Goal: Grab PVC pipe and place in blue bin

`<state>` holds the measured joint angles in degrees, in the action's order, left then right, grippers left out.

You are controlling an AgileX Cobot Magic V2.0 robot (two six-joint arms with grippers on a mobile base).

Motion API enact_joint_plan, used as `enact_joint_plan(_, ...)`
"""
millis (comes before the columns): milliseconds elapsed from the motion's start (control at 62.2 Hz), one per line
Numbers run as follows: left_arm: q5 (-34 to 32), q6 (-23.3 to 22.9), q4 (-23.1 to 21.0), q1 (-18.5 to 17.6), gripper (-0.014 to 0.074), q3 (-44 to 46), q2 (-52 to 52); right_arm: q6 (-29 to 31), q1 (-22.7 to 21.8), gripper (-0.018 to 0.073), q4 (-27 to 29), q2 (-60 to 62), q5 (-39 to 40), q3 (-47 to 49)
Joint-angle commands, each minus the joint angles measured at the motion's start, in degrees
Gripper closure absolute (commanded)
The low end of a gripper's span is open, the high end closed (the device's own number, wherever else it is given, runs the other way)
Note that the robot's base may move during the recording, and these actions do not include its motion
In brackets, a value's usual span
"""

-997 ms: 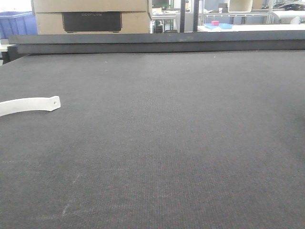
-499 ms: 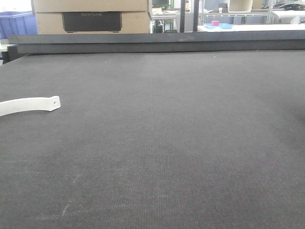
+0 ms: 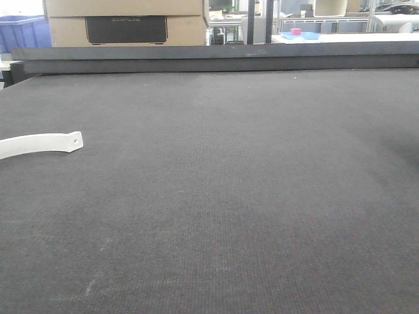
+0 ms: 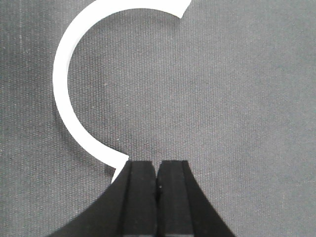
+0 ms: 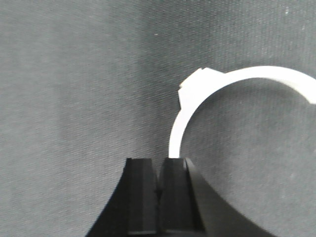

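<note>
Pipe (image 3: 40,143): white curved strip, hole near end, lay flat on mat (image 3: 229,183), far left. One piece per view. One blue bin (image 3: 23,33) beyond table, contents hidden. Left gripper (image 4: 157,178), right gripper (image 5: 157,183): jaws pressed together, gripping nothing, pipe just ahead.

You get open mat (image 3: 229,196) across the middle, right and near side. One low obstacle: white curved strip (image 3: 42,142), flat at the left edge. Far side barred by a raised rail (image 3: 216,60), with a cardboard box (image 3: 124,19) behind it, far left.
</note>
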<state>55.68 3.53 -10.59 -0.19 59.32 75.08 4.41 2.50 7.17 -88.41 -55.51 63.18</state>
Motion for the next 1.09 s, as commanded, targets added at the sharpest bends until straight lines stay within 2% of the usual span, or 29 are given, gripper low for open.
enact_joint_plan(0, 0.32, -0.09, -0.7, -0.13, 0.0707, 0.61, -0.09, 0.12, -0.14, 0.07, -1.06, -2.09, -2.65, 1.95)
enact_joint_plan(113, 0.32, -0.09, -0.7, -0.13, 0.0707, 0.61, -0.09, 0.12, -0.14, 0.0605, -1.06, -4.28, -3.77, 2.34)
enact_joint_plan(273, 0.45, -0.09, -0.7, -0.13, 0.0707, 0.61, -0.09, 0.12, -0.6, 0.0345, -1.06, -5.95, -4.75, 2.34)
enact_joint_plan(354, 0.44, -0.09, -0.8, -0.13, 0.0707, 0.61, -0.09, 0.12, -0.96, 0.0261, -1.06, -6.46, -4.63, 2.34)
enact_joint_plan(547, 0.48, -0.09, -0.9, -0.13, 0.0707, 0.61, -0.09, 0.12, -3.15, 0.0293, -0.44, -9.18, -3.65, 2.34)
enact_joint_plan(756, 0.48, -0.09, -0.9, -0.13, 0.0707, 0.61, -0.09, 0.23, -2.81, 0.0337, 1.1, -10.14, -3.18, 2.34)
enact_joint_plan(1078, 0.48, -0.09, -0.94, -0.13, 0.0707, 0.61, -0.09, 3.13, -2.07, 0.0337, 1.1, -10.23, -2.53, 2.34)
